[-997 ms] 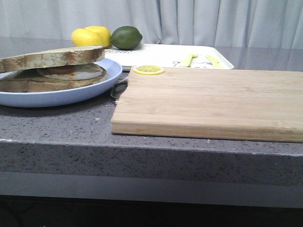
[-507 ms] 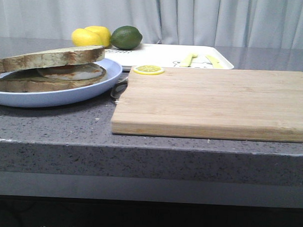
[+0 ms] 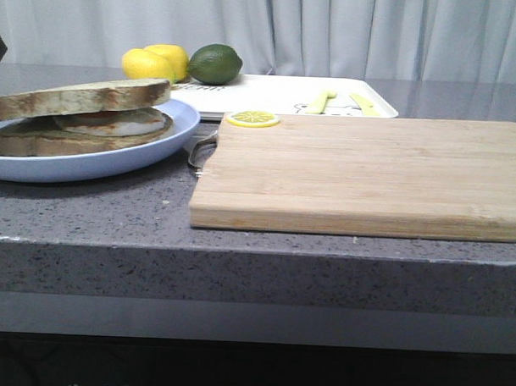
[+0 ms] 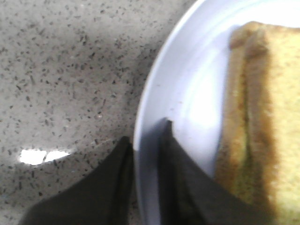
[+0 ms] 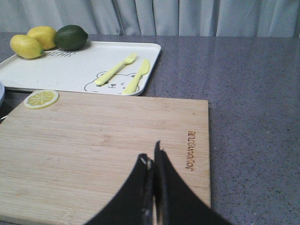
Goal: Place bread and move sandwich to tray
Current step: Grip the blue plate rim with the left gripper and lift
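The bread (image 3: pixel 83 96) lies as the top slice over the sandwich (image 3: pixel 108 122), whose white egg shows between the two toasts on the pale blue plate (image 3: pixel 158 149). In the left wrist view my left gripper (image 4: pixel 145 138) is shut on the plate's rim (image 4: pixel 154 93), one finger on the counter side and one inside the plate, with the toast's crust (image 4: pixel 253 117) beside it. The white tray (image 3: pixel 278 94) lies behind the cutting board. My right gripper (image 5: pixel 154 152) is shut and empty above the cutting board (image 5: pixel 93 140).
Two lemons (image 3: pixel 152 61) and a lime (image 3: pixel 215 63) sit at the tray's far left corner. A yellow fork (image 5: pixel 115 70) and knife (image 5: pixel 137 75) lie on the tray. A lemon slice (image 3: pixel 252 118) rests on the cutting board's (image 3: pixel 369 171) back left corner.
The plate with the sandwich and bread has slid a little to the left. A dark part of the left arm now shows at the front view's upper left edge.
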Tool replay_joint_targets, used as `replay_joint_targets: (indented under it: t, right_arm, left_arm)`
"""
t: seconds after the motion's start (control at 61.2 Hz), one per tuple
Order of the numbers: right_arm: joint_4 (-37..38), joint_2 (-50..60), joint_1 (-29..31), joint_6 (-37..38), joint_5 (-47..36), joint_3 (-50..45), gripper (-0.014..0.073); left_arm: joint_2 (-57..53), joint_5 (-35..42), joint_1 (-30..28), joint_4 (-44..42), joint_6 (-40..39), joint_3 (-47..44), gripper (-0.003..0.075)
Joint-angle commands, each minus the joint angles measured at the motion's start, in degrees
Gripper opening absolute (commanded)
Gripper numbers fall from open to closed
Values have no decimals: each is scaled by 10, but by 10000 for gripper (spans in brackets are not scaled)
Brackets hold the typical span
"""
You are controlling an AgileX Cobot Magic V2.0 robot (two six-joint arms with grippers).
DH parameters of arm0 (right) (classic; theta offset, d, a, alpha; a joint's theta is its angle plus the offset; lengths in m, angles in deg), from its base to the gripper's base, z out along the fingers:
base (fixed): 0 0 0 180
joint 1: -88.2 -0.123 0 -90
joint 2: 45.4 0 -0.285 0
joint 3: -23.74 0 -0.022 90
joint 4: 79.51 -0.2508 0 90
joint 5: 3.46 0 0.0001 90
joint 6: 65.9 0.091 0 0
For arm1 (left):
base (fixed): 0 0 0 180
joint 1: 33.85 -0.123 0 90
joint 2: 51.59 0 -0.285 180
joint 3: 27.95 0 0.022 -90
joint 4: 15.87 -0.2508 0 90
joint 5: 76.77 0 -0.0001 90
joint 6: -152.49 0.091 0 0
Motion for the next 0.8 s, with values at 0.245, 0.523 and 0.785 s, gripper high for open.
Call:
replay_joint_targets:
  t: [0.245,0.523,0.785]
  right_arm:
    - [4,-1,2,-1,-48,15,-60]
    - [4,-1,2,-1,-48,15,-60]
    - [3,-1,2,-1,-49,15,-60]
  left_arm:
    - [-16,-42,-14,27,9,68,-20]
    - [-10,-113,-76,296,138,177,-20]
    - [55,-173,-57,343,135,298,-20]
